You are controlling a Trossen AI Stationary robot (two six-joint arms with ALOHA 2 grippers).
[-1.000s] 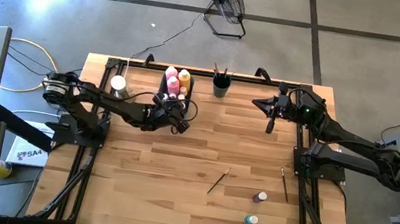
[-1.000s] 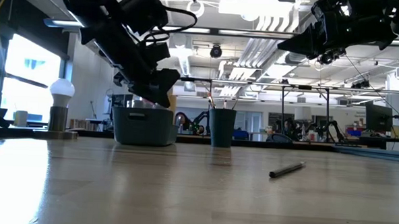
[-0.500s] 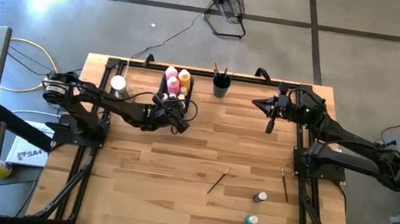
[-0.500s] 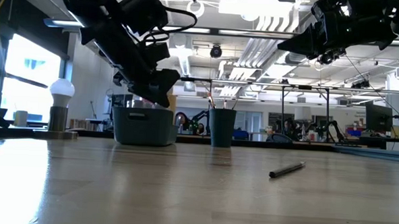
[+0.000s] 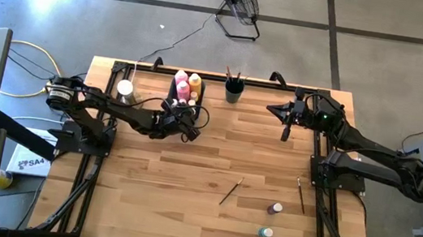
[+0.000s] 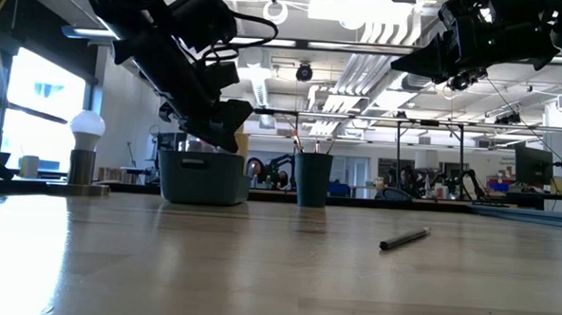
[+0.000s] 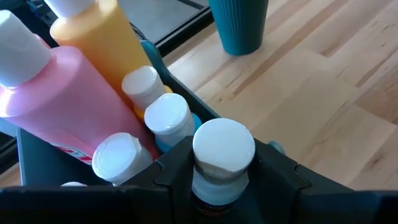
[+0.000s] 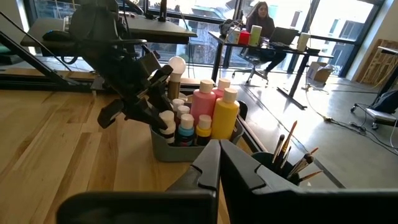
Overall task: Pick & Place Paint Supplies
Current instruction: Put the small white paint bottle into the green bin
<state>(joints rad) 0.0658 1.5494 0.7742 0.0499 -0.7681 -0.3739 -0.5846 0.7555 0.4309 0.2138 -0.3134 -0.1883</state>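
Over the grey plastic bin [image 5: 183, 101] near the wooden table's [image 5: 213, 168] far edge, the left gripper [image 7: 222, 186] pinched a small white-capped paint bottle [image 7: 222, 155]; the right gripper [image 5: 285, 134], pressed together, hovered beside the far right corner.

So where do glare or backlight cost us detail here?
High view: bright glare on the concrete floor at upper left. Low view: ceiling lights and windows leave the left pincer and grey bin as dark shapes. Right wrist view: windows are washed out.

Bright, even overhead light; window glare in low view; near tabletop [image 6: 257, 270] blurred.
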